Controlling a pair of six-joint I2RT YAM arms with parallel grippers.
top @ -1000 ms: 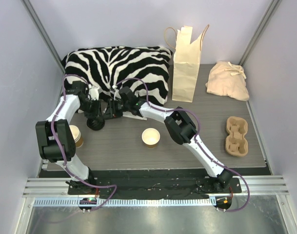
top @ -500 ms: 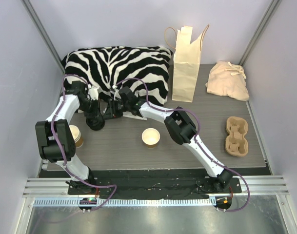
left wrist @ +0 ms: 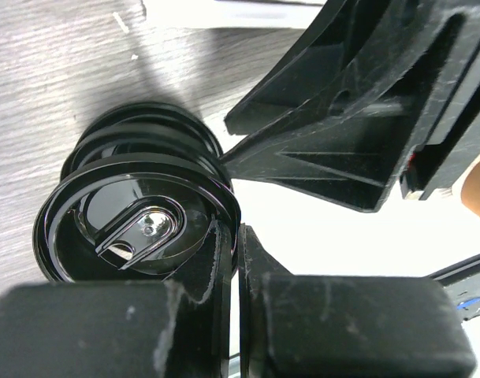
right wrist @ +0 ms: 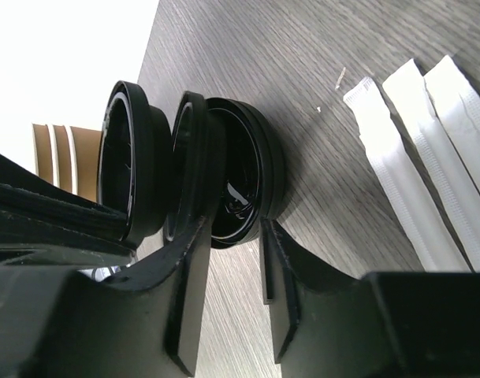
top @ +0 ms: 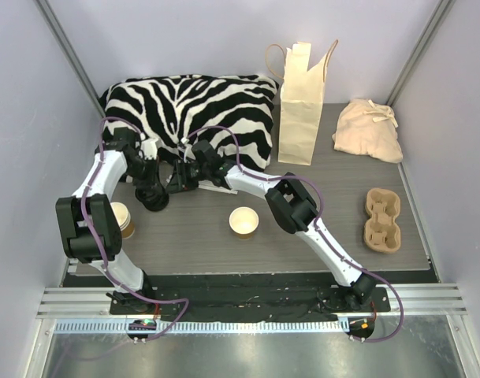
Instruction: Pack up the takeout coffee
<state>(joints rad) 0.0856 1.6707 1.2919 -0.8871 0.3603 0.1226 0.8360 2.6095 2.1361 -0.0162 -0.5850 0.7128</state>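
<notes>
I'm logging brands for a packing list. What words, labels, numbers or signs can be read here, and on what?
None can be read. The paper bag, the open kraft cup, the kraft cup by the left arm, the cup carrier, the black lids and the white sachets show no legible print.

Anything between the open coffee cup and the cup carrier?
Nothing lies on the table between the open cup and the cup carrier, but the right arm's elbow hangs over that stretch. The left gripper is shut on a black lid.
</notes>
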